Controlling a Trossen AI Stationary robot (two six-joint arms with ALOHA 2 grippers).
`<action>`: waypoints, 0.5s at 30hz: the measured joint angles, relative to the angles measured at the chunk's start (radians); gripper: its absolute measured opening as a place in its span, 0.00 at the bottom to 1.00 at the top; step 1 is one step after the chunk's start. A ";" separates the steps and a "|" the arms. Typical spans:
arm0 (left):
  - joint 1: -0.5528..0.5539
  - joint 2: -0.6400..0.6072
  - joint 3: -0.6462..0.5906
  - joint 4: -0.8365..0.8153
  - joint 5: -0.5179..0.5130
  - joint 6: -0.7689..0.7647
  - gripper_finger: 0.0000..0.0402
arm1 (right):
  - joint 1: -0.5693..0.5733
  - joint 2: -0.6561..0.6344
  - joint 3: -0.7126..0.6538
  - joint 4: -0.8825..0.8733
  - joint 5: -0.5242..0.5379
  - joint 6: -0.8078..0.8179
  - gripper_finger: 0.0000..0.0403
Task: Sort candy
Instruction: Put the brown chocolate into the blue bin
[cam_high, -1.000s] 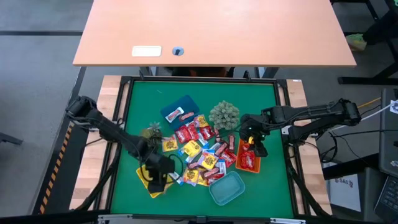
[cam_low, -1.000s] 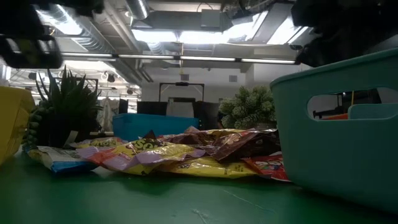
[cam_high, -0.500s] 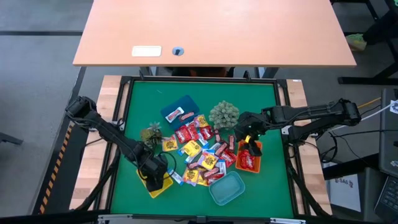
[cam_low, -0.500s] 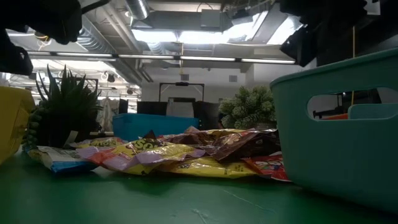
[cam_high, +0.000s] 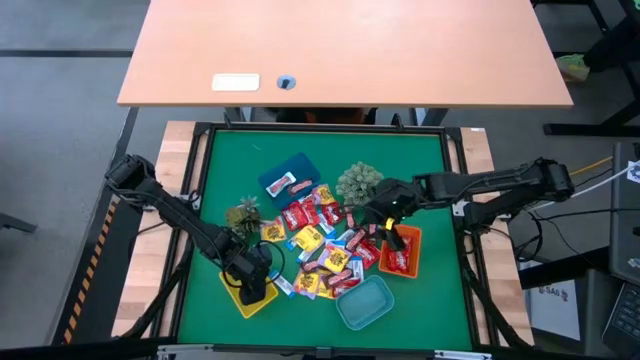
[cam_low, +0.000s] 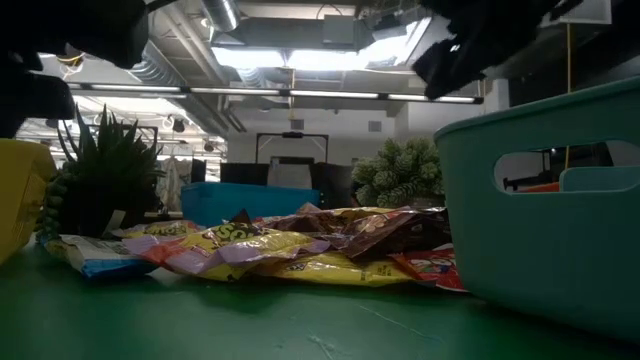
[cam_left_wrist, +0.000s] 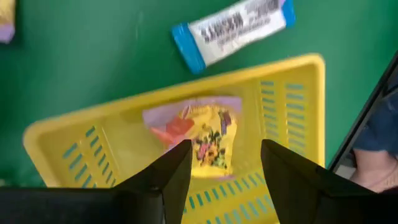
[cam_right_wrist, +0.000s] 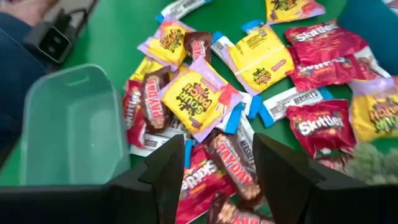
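The candy lies in a loose pile (cam_high: 320, 245) on the green mat at mid-table, and the pile also shows in the right wrist view (cam_right_wrist: 249, 81). My left gripper (cam_left_wrist: 225, 149) is open and empty above the yellow tray (cam_high: 250, 298) at the near left. One yellow wrapped candy (cam_left_wrist: 199, 134) lies flat on that tray's floor. My right gripper (cam_right_wrist: 219, 143) is open and empty above the pile's right side (cam_high: 385, 225), over dark brown and red sweets. The orange tray (cam_high: 400, 255) holds red candy. The blue tray (cam_high: 290, 178) holds two sweets.
The teal tray (cam_high: 365, 303) stands near the front edge, right of the pile. Two green plants (cam_high: 360, 185) (cam_high: 242, 215) stand at the pile's far and left sides. A blue-and-white sweet (cam_left_wrist: 233, 28) lies on the mat beside the yellow tray.
My right gripper has gone from above the orange tray toward the table's left edge and now stands over the right side of the candy pile.
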 joint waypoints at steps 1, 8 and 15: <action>0.000 0.000 0.000 0.005 -0.010 0.000 0.44 | 0.000 0.021 0.000 0.012 0.002 -0.012 0.47; 0.000 0.000 0.000 0.023 -0.037 0.000 0.44 | 0.000 0.175 0.000 0.039 0.082 -0.126 0.47; 0.000 0.000 0.000 0.025 -0.038 0.001 0.44 | 0.000 0.291 0.000 0.024 0.179 -0.217 0.47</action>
